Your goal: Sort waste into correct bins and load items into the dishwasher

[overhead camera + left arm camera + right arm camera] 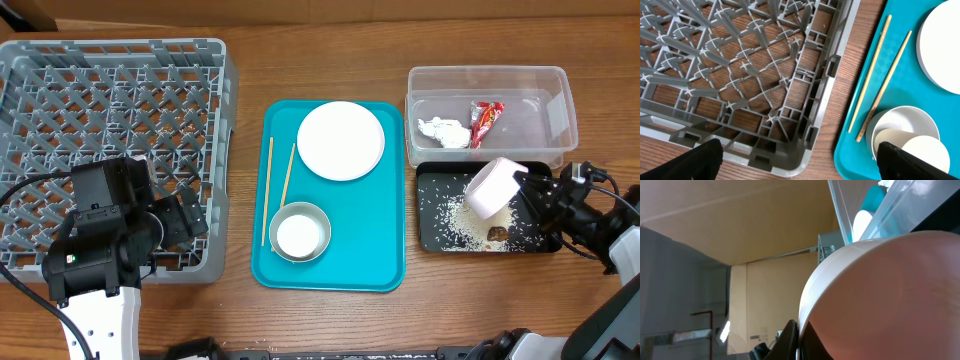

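My right gripper (525, 190) is shut on the rim of the pink-sided bowl (493, 188), which is tipped on its side over the black tray (432, 190). Rice grains (462, 222) and a brown lump (497, 233) lie in that tray. The bowl's pink side (880, 295) fills the right wrist view, with the fingers (797, 340) pinching its rim. The clear tub (490, 70) holds the napkin (443, 130) and the red-and-white wrapper (485, 122). My left gripper (800, 160) is open over the grey dish rack's (225, 150) front right corner.
The teal tray (340, 260) holds the white plate (340, 140), two chopsticks (270, 190) and the metal bowl (322, 222) with the white cup (300, 236) inside. The left wrist view shows the rack (765, 75), chopsticks (870, 75), bowl (900, 117), cup (927, 150) and plate (940, 50).
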`<state>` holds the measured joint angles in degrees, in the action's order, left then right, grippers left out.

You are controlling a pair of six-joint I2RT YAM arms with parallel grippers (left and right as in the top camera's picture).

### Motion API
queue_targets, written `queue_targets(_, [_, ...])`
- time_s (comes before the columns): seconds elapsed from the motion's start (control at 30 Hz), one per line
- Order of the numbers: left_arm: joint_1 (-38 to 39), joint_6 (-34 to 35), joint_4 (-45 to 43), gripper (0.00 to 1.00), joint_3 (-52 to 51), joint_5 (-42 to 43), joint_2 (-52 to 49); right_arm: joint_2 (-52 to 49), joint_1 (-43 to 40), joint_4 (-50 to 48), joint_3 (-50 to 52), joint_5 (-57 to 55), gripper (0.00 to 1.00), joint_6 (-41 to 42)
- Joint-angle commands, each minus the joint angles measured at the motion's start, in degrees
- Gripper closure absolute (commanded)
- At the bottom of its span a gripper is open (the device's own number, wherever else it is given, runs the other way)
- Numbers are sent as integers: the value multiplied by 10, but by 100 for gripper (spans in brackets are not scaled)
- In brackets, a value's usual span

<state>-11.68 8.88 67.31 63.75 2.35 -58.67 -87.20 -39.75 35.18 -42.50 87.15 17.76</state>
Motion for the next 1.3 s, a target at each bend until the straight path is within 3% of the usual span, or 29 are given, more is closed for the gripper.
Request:
queue_targets(0.0, [-1, 0, -2, 0, 11, 5, -1, 3, -3, -1, 3, 28, 96, 23])
queue_targets(0.4, [-2, 0, -2, 0, 11, 5, -1, 4, 13, -20, 3, 27, 96, 14])
queue_targets(0.77, [-1, 0, -1, 0, 11, 5, -1, 40, 224, -30, -67, -94, 96, 9])
queue_targets(1.1, [-2, 0, 2, 0, 11, 5, -1, 71, 485, 63, -253, -462, 96, 6])
queue_targets(1.27, [-1, 0, 2, 0, 11, 5, -1, 48, 650, 34, -269, -717, 96, -112])
